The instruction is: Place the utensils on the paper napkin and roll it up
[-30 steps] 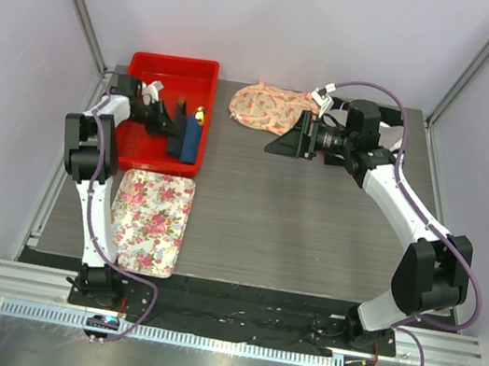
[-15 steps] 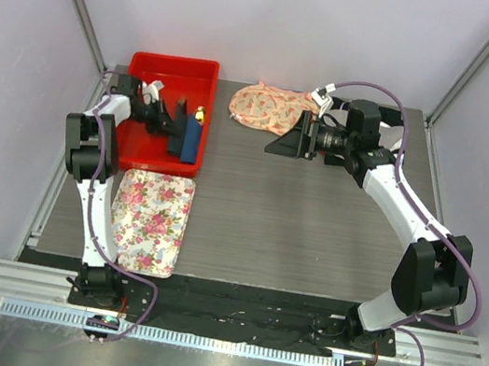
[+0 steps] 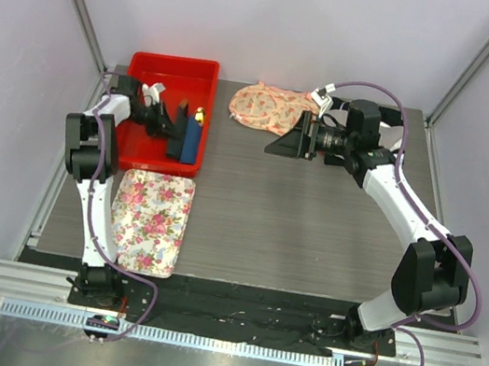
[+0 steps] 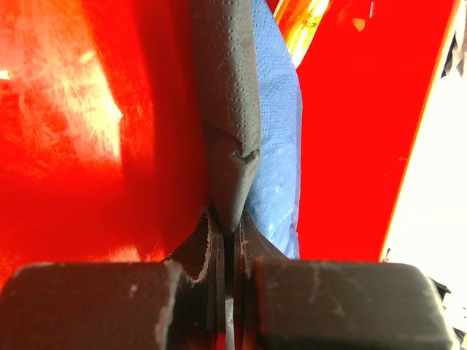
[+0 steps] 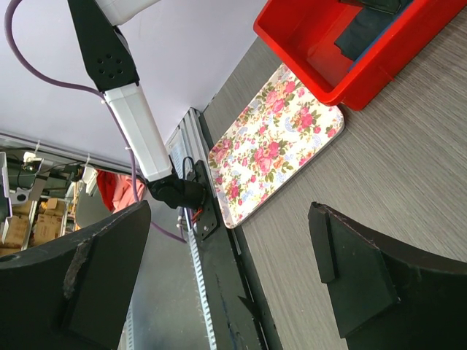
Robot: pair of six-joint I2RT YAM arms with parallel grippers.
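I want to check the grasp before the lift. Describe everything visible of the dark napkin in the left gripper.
The paper napkin is a dark grey-black sheet with fine dotted embossing, thin paper by its look. It is bunched into a narrow strip with a small crease near the pinched end. The left gripper is shut on its edge, inside the red bin. A blue embossed piece lies against one side.

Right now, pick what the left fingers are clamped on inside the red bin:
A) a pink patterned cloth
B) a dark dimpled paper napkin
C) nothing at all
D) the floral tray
B: in the left wrist view the left fingers are shut on the edge of the dark dimpled paper napkin. A blue sheet lies beside it, and the red bin is behind.
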